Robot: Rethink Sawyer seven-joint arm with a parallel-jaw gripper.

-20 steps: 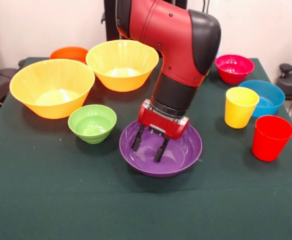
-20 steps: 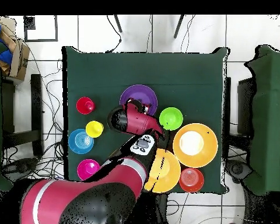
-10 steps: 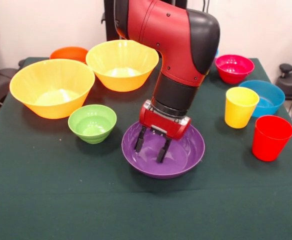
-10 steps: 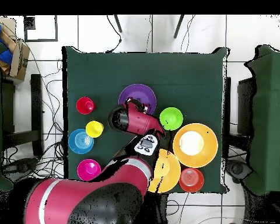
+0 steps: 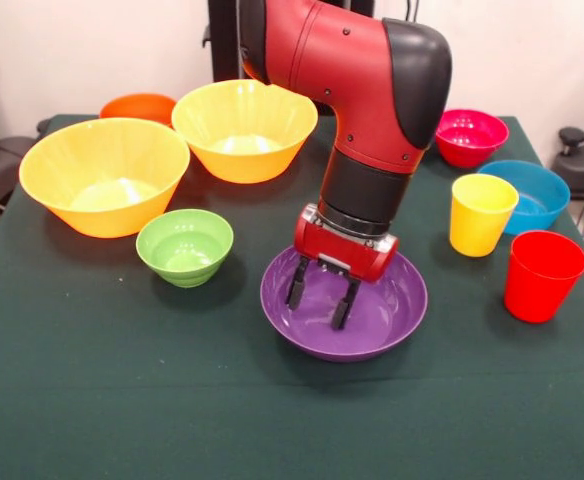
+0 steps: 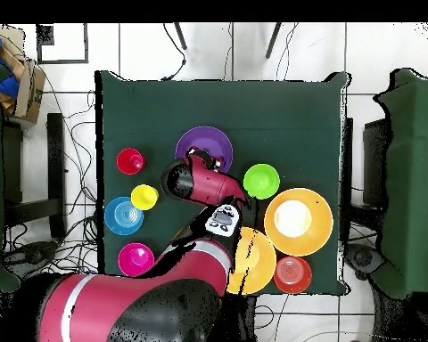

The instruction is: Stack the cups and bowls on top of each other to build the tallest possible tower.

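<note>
My gripper [image 5: 319, 300] is open, with both fingers down inside the wide purple bowl [image 5: 372, 335] at the table's middle; nothing is held between them. In the overhead view the gripper [image 6: 204, 162] sits at the purple bowl's [image 6: 204, 142] near edge. The yellow cup [image 5: 480, 215] and red cup [image 5: 540, 275] stand upright to the right. Two large yellow-orange bowls [image 5: 102, 175] [image 5: 244, 128] stand at the back left, with a green bowl [image 5: 184, 245] in front of them. No bowl sits on another.
A small orange bowl [image 5: 137, 106] is at the far left behind the big bowls. A pink-red bowl [image 5: 468, 136] and a blue bowl [image 5: 527, 195] stand at the back right. The arm [image 5: 372, 110] rises over the table's middle.
My gripper has moved right and slightly nearer in the front view, and the purple bowl has slid along with it, away from the green bowl. The fingers stay apart.
</note>
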